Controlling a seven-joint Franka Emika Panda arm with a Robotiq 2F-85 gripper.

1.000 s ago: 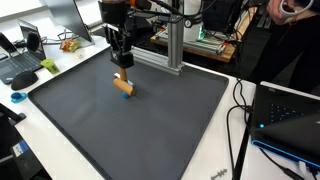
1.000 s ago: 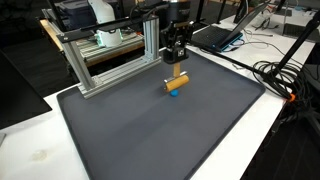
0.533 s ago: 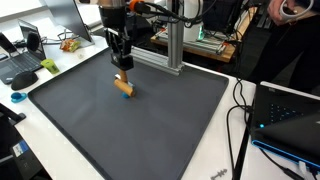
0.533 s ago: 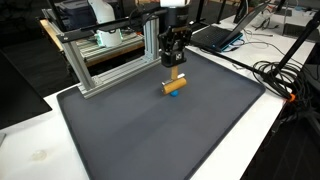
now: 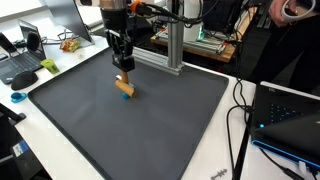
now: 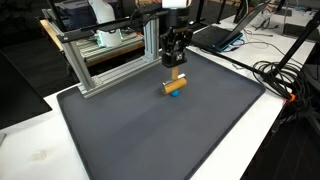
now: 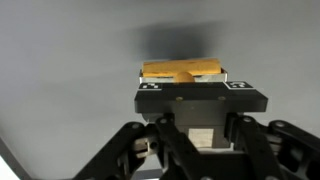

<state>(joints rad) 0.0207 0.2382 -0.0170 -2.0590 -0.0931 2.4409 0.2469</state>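
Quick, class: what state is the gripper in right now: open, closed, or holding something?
Gripper: closed, holding the orange roller by its upper end.

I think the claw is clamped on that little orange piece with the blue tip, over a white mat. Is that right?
Not quite. The mat is dark grey, not white; only the table around it is white, as both exterior views show. The blue thing is a separate lump on the mat, not a tip. The rest stands: the gripper is shut on the orange piece, over the mat.

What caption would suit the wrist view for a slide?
Gripper shut on an orange roller, seen against the dark grey mat.
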